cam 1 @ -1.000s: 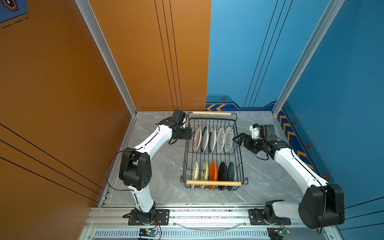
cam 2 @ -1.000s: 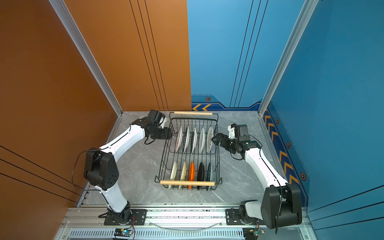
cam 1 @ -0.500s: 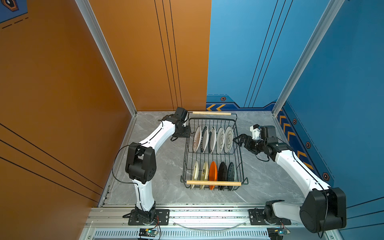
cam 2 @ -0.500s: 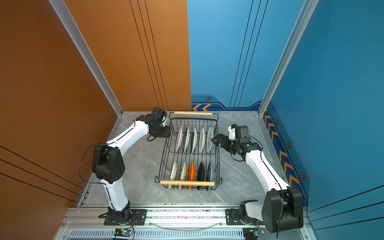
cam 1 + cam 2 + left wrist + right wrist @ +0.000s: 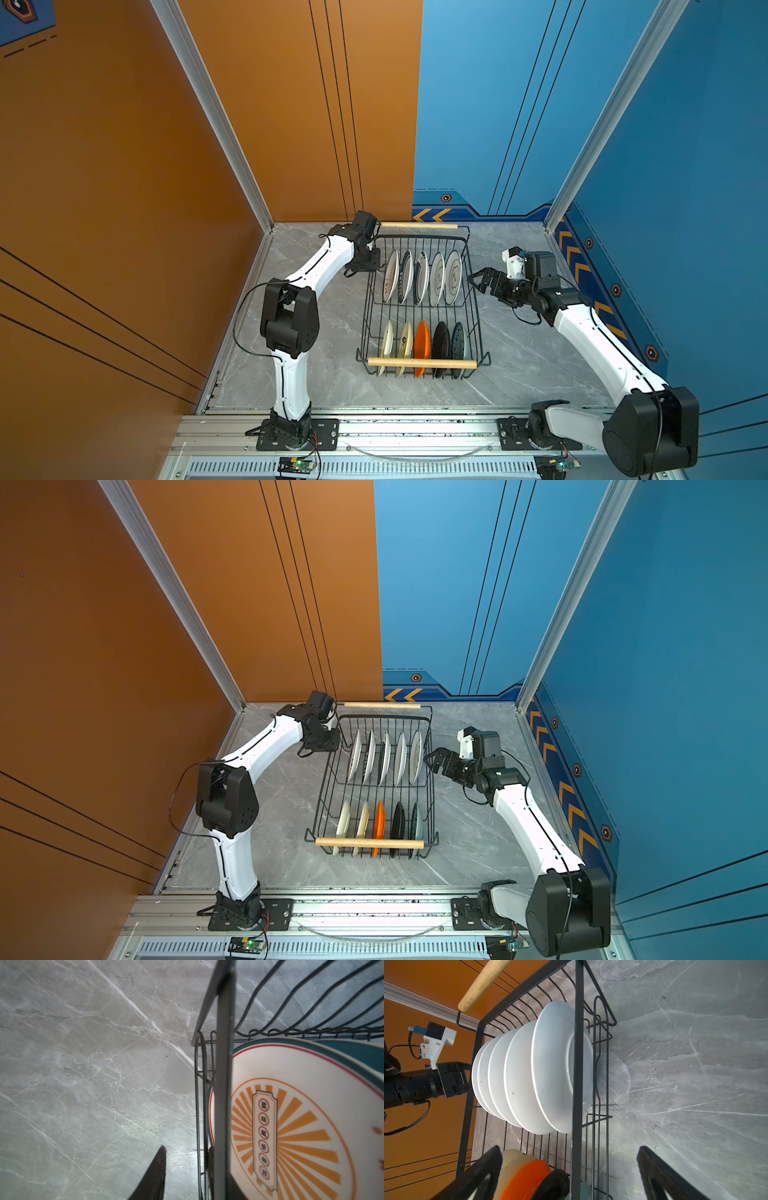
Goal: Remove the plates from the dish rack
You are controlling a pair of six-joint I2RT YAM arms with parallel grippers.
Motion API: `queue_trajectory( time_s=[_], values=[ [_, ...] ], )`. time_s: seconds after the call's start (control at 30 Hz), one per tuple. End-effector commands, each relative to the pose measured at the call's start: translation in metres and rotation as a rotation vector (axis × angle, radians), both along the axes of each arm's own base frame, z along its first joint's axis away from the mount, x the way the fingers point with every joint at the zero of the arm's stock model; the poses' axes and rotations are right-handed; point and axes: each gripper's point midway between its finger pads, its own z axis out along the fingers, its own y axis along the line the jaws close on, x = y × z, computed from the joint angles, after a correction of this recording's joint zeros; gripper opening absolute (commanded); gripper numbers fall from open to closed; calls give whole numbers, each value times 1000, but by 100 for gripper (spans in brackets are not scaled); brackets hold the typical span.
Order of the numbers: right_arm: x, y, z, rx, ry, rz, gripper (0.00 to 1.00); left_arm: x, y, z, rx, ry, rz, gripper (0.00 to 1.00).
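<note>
The black wire dish rack [image 5: 473, 307] stands mid-table with two rows of upright plates. The far row holds several large white plates [image 5: 422, 276]; the near row holds cream, orange [image 5: 422, 345], black and teal ones. My left gripper [image 5: 374, 259] is at the rack's far left wall. In the left wrist view its jaws [image 5: 187, 1148] straddle the wall wires, narrowed, with floor showing between the outer finger [image 5: 155, 1172] and the wires; a sunburst plate [image 5: 311, 1126] stands just inside. My right gripper [image 5: 478, 280] is open astride the right rim [image 5: 576, 1084], one finger [image 5: 483, 1174] over the small plates.
Pale wooden handles cross the rack's near end [image 5: 422, 363] and far end [image 5: 417, 225]. Grey marble table [image 5: 532, 353] lies bare either side of the rack. An orange wall stands to the left and blue walls behind and to the right.
My left arm has swung toward the rack's far left corner, and its jaws have narrowed around the wall. The right arm has barely moved and stays wide open.
</note>
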Motion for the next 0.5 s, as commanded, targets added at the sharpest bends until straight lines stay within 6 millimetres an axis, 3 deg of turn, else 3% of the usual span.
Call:
queue_trajectory(
  time_s=[0.0, 0.07, 0.17, 0.47],
  values=[
    [-2, 0, 3, -18, -32, 12, 100, 3, 46, -13, 94, 41, 126, 23],
    [-2, 2, 5, -29, -42, 21, 100, 3, 57, -15, 90, 48, 167, 13],
    [-4, 5, 9, -59, -60, 39, 100, 2, 76, -15, 83, 54, 240, 8],
    [-16, 16, 22, -266, -120, 72, 100, -10, 127, -11, 6, 46, 426, 7]
  ],
)
